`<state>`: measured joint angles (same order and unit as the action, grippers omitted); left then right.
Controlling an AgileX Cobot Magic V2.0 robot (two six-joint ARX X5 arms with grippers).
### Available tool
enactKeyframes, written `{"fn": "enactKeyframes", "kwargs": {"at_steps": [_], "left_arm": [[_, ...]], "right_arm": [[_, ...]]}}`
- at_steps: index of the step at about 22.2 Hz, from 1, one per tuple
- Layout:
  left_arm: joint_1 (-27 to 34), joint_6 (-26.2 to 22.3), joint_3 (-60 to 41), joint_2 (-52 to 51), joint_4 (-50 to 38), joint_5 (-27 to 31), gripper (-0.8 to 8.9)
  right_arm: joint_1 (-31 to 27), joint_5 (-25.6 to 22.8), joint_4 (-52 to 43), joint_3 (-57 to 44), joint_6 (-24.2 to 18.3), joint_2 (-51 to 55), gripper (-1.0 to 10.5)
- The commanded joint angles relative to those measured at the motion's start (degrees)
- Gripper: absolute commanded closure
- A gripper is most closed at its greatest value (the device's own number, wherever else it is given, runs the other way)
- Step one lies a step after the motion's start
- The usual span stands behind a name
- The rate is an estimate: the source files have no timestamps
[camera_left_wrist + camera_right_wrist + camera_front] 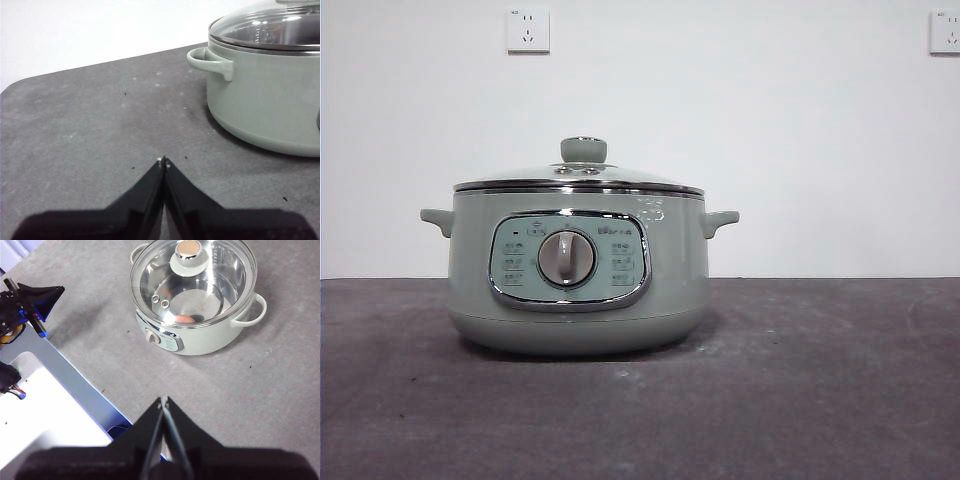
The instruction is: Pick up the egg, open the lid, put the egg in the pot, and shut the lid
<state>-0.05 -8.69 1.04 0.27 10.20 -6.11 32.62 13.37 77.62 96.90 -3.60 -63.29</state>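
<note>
The sage-green pot (578,268) stands on the dark table with the glass lid (580,176) shut on it, its green knob (583,150) on top. In the right wrist view the egg (185,318) shows through the lid (200,285), lying inside the pot (200,335). My left gripper (163,161) is shut and empty, low over the table well short of the pot. My right gripper (164,400) is shut and empty, high above the table and well back from the pot. Neither gripper shows in the front view.
The other arm's black gripper (37,297) and a white-blue base edge (65,375) show in the right wrist view. Two wall sockets (528,30) hang on the white wall behind. The table's rounded edge (20,82) lies beyond the left gripper.
</note>
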Motion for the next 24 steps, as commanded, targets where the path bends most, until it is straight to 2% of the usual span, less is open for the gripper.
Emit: {"fn": "enactKeyframes", "kwargs": {"at_steps": [1, 10, 12, 14, 16, 18, 19, 22, 24], "left_arm": [[0.1, 0.6, -0.9, -0.2, -0.1, 0.1, 8.17], [0.1, 0.7, -0.9, -0.2, -0.1, 0.1, 8.17], [0.1, 0.6, -0.9, -0.2, -0.1, 0.1, 8.17], [0.1, 0.6, -0.9, -0.2, -0.1, 0.1, 8.17], [0.1, 0.7, -0.9, -0.2, -0.1, 0.1, 8.17], [0.1, 0.7, -0.9, -0.2, -0.1, 0.1, 8.17], [0.1, 0.7, -0.9, -0.2, -0.1, 0.1, 8.17], [0.1, 0.7, -0.9, -0.2, -0.1, 0.1, 8.17], [0.1, 0.7, -0.9, -0.2, -0.1, 0.0, 8.17]], "right_arm": [[0.1, 0.0, 0.9, -0.1, 0.6, 0.1, 9.5], [0.1, 0.0, 0.9, -0.1, 0.6, 0.1, 9.5], [-0.4, -0.2, 0.2, -0.1, -1.6, 0.1, 9.5], [-3.7, -0.1, -3.0, -0.1, -3.3, 1.9, 9.5], [-8.3, 1.5, -9.7, -0.8, -3.3, 4.5, 9.5], [-13.9, 7.7, -16.0, -3.5, -2.4, 8.2, 9.5], [-17.0, 9.7, -18.4, -5.7, -2.5, 10.3, 9.5], [-24.0, 9.9, -28.7, -17.4, -3.4, 18.6, 9.5], [-26.1, 9.9, -36.8, -26.3, -3.3, 23.8, 9.5]]}}
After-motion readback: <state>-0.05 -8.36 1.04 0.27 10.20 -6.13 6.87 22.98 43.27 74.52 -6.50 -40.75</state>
